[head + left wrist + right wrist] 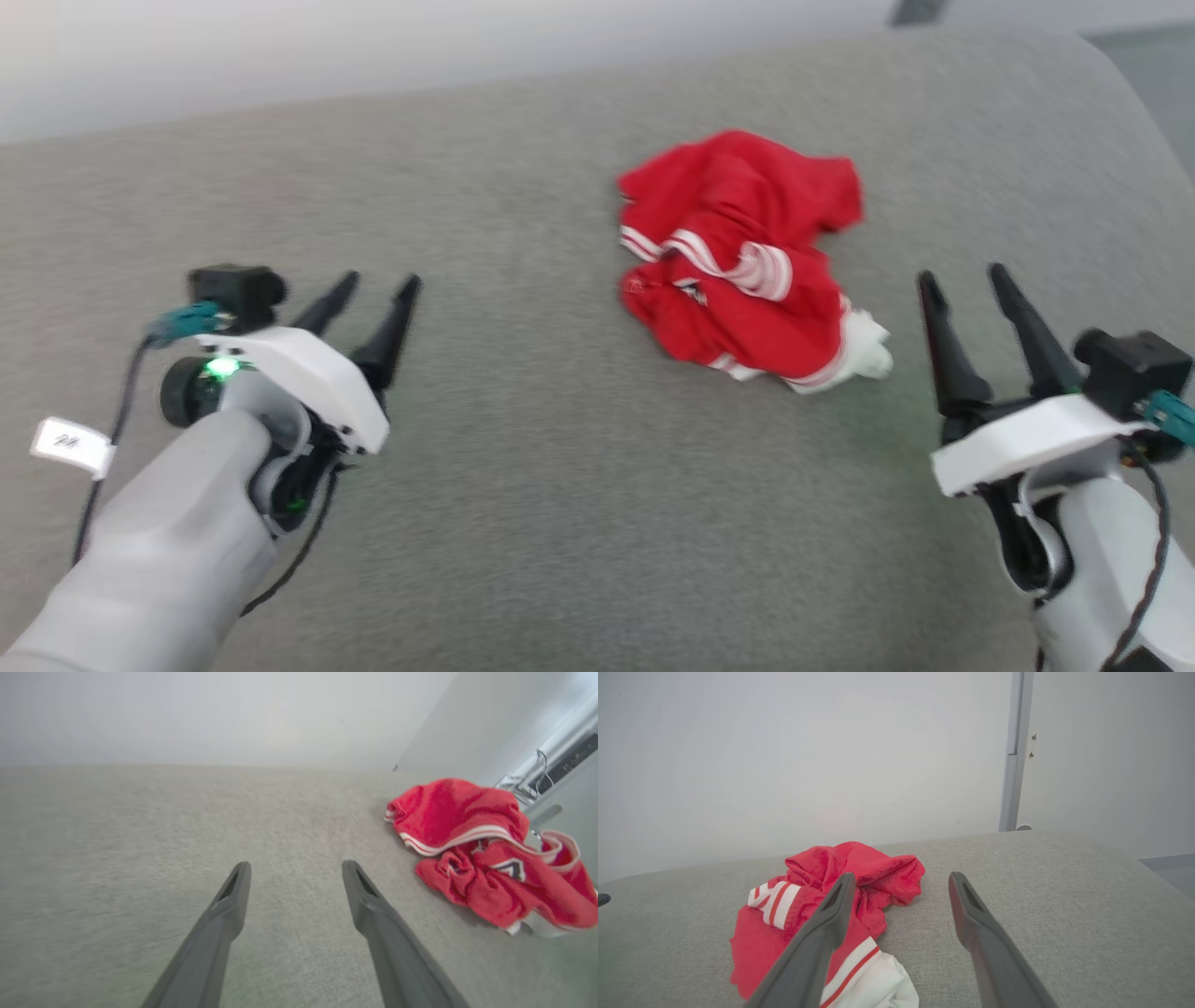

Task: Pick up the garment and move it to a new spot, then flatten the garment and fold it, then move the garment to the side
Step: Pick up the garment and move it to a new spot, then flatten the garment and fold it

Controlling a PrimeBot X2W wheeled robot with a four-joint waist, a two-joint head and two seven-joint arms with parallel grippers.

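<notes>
Pale forearms of mine come up from the bottom corners of the head view, each ending in a pincer over the grey upholstered surface point(523, 448). On my left, the left gripper point(382, 278) has its two dark fingers spread wide with nothing between them; the wrist view along them shows bare grey cloth under the gap. On my right, the right gripper point(961, 273) is spread just as wide and holds nothing either. Between the two, roughly level with the fingertips, lies the garment point(747, 187). It is a crumpled red heap with white double stripes, a white sleeve end poking out at its near right edge, and a bit of dark, white-edged print in a fold. It rests on the surface, near my right fingers without touching them and well apart from my left ones. Behind it rises a pale wall point(784, 765).
</notes>
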